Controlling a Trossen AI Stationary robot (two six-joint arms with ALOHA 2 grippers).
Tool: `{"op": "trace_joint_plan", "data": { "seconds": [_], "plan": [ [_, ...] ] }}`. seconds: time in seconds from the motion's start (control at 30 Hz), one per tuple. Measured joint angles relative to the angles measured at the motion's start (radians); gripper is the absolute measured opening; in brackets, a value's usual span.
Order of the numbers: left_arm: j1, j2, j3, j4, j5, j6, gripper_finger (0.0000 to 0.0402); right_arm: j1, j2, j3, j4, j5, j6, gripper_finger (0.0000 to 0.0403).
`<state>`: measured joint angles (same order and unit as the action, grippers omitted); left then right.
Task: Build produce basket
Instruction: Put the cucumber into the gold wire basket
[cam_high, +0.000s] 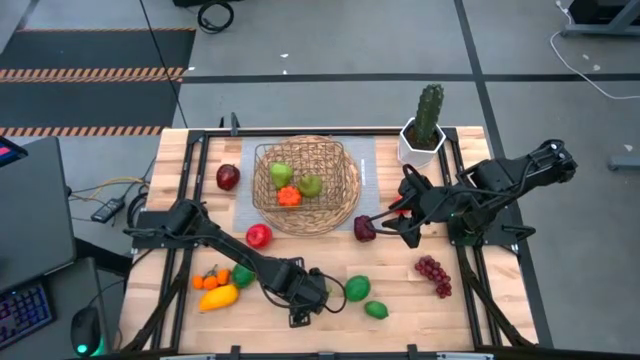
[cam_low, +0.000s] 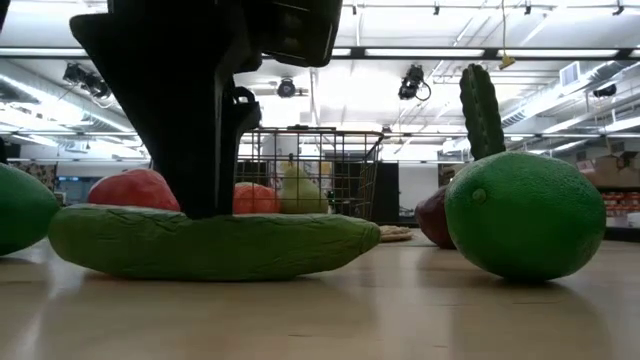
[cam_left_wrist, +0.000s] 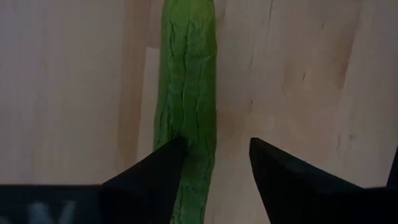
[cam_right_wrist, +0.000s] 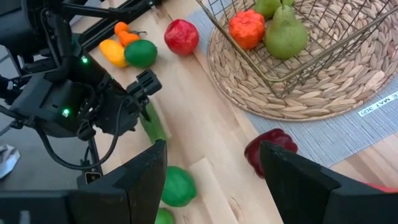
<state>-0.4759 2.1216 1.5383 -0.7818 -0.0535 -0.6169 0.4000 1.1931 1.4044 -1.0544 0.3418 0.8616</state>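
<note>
- Basket (cam_high: 340, 205) holds two pears (cam_high: 281, 174) and one orange (cam_high: 289, 196) pepper.
- Left gripper (cam_left_wrist: 214, 171), fingers apart, has one finger over the cucumber (cam_left_wrist: 188, 93) on the counter (cam_high: 400, 305).
- Right gripper (cam_right_wrist: 211, 171), open, hovers beside a red pepper (cam_right_wrist: 272, 149).
- Most produce remains outside.

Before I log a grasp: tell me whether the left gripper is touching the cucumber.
Touching. In the low view the left gripper presses onto the cucumber with no gap; the left wrist view shows one finger over it.

1 basket (cam_high: 345, 205), 1 cuke (cam_low: 210, 245), 1 cactus (cam_high: 430, 112)
</note>
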Motion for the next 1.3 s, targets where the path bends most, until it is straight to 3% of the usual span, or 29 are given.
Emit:
{"op": "trace_joint_plan", "data": {
  "seconds": [0.23, 0.43, 0.6, 0.73, 1.07, 1.3],
  "plan": [
    [0.026, 0.005, 0.054, -0.058, -0.032, 0.025, 0.0156, 0.0, 0.0, 0.0, 0.003, 0.002, -0.002, 0.026],
    [0.053, 0.009, 0.096, -0.087, -0.07, 0.076, 0.0096, -0.006, 0.0, 0.0, 0.005, 0.024, -0.039, 0.026],
    [0.083, -0.017, 0.095, -0.141, -0.009, -0.001, 0.0045, -0.009, -0.006, 0.0, 0.002, 0.024, -0.042, 0.026],
    [0.097, -0.068, 0.095, -0.144, -0.018, -0.057, 0.001, -0.009, -0.009, 0.0, -0.024, 0.028, -0.036, 0.026],
    [0.169, -0.28, 0.098, -0.152, -0.084, -0.096, 0.0004, 0.005, -0.009, 0.0, -0.187, 0.06, 0.034, 0.026],
    [0.226, -0.341, 0.099, -0.229, -0.06, -0.393, 0.0045, 0.005, -0.009, 0.0, -0.172, 0.102, 0.064, 0.026]
  ]
}}
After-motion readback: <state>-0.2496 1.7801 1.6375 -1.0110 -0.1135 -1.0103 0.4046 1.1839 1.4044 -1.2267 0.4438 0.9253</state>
